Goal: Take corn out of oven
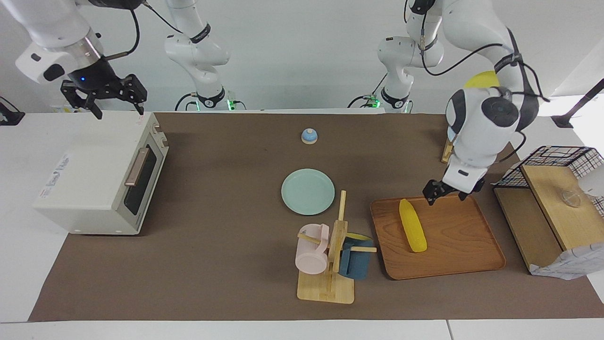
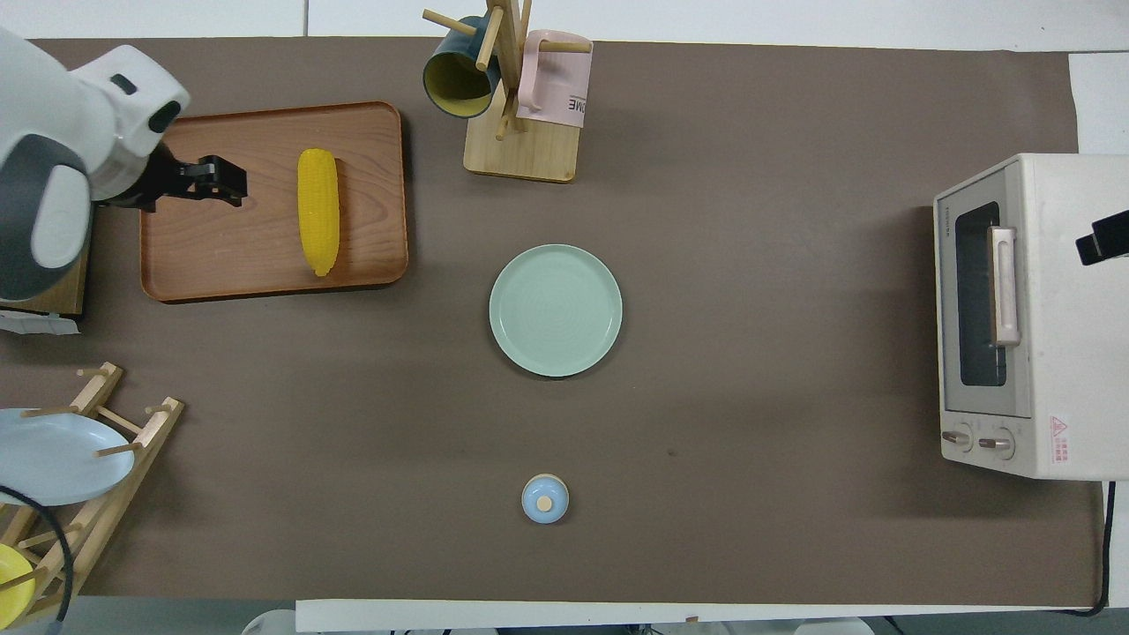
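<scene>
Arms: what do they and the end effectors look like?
Both arms have glossy white rounded shells with dark joint bands and black cables looped alongside. The left end effector and right end effector are black, two-fingered. The right wrist shows a silver collar and blue light.

This is a robotics lab dressed up as a kitchen. Two white Franka arms are bolted at one edge of a white surface (image 1: 19, 264) covered by a brown mat (image 1: 226, 198), with bare white walls and loose cables around their bases. The props are kitchen ones: a cream toaster oven (image 1: 101, 177) under the right gripper (image 1: 104, 98), and a wooden tray (image 1: 453, 245) just below the left gripper (image 1: 448, 188), with a plastic-looking corn (image 1: 412, 225) lying on it. Between the two grippers sit a pale green plate (image 1: 307, 191) and a wooden mug tree (image 1: 332, 264) with two mugs. A dish rack (image 2: 84, 459) stands near the left arm's base.
</scene>
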Robot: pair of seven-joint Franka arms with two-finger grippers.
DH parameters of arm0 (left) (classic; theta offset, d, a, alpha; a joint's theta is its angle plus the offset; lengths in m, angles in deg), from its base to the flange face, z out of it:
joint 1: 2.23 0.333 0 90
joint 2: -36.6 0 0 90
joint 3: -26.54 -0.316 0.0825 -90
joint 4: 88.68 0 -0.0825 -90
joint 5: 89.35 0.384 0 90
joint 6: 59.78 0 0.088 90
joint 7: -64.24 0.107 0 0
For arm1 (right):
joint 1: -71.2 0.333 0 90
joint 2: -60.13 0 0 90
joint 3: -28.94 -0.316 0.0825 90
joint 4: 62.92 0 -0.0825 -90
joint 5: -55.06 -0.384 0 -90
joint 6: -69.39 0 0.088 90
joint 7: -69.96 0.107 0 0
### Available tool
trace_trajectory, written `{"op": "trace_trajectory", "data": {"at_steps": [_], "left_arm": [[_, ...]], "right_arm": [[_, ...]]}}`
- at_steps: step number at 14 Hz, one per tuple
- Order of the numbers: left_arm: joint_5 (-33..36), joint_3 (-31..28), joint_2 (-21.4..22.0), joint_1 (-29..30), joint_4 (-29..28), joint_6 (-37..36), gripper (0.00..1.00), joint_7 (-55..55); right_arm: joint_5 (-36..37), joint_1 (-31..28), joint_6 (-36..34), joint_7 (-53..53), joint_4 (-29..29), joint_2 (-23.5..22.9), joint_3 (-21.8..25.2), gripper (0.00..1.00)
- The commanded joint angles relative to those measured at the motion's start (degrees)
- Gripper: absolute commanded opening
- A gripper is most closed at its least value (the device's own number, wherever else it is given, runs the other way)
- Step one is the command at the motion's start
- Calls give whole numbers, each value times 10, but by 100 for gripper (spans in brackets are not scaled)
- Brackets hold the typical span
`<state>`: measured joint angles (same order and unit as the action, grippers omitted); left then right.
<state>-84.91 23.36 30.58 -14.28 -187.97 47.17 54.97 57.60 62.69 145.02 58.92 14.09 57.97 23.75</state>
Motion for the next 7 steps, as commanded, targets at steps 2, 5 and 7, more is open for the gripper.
{"op": "trace_trajectory", "data": {"at_steps": [2,5,7], "left_arm": [[-22,3,56,38,50,-142,100,59],[-43,2,48,39,150,-262,100,73],[-49,3,51,38,154,-274,100,86]], "right_arm": [[-5,9,-7,59,10,3,-7,100],[-5,3,-7,54,23,8,-7,100],[-5,4,-8,55,24,8,-6,100]]}}
